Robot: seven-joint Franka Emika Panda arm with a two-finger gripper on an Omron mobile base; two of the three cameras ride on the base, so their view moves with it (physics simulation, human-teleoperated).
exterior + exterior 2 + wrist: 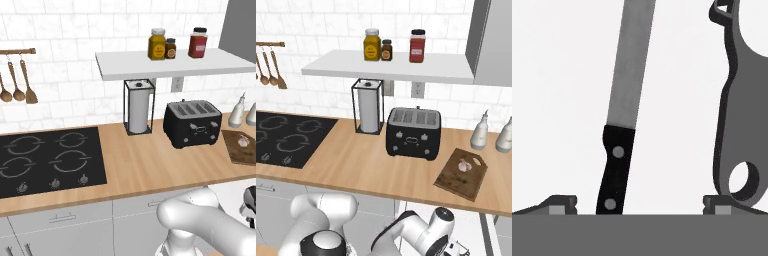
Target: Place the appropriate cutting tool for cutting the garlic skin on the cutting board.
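Two dark fingertips (562, 204) stand wide apart, the gripper (639, 206) holding nothing; between them lies the cutting tool (616, 170), black handle nearest, grey blade running toward 12 o'clock; at 2 o'clock, a grey utensil (734, 115); farther off, on the counter (356, 165), the garlic (464, 164) rests on the cutting board (456, 180).

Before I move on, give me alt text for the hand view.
A knife with a black riveted handle and grey blade lies on a pale surface between the open gripper fingertips; a grey tool with a round hole lies beside it.
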